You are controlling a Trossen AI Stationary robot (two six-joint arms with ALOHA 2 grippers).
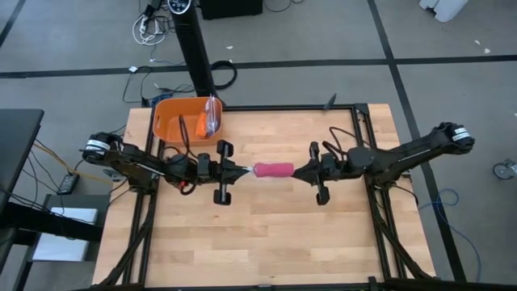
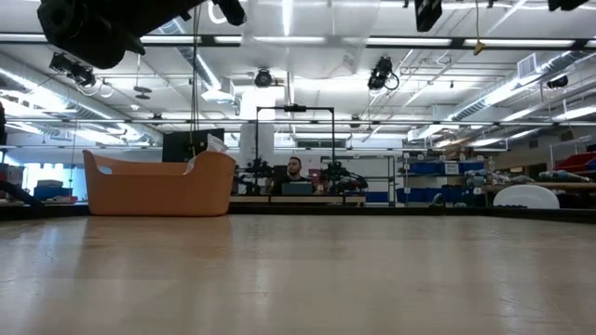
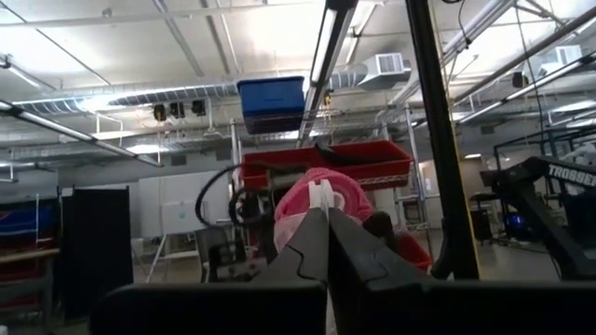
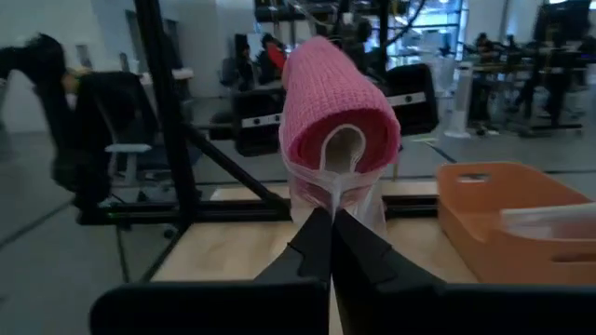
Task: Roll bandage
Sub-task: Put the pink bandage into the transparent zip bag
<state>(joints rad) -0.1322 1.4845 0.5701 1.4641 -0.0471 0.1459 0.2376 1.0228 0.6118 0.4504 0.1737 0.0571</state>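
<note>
Above table centre, both end effectors clamp bandage roll ends; orange tub apparently holds plastic bag.

one pink bandage roll, one orange tub, one clear plastic bag, two tools.

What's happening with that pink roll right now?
Left pincer shut on roll. Right pincer shut on its other end. Roll held above table. Nothing in the way.

I see an orange plastic tub at the wooden surface's far left corner, with a clear crinkled plastic bag leaning inside. Beyond the surface, a person sits at a desk.
</note>
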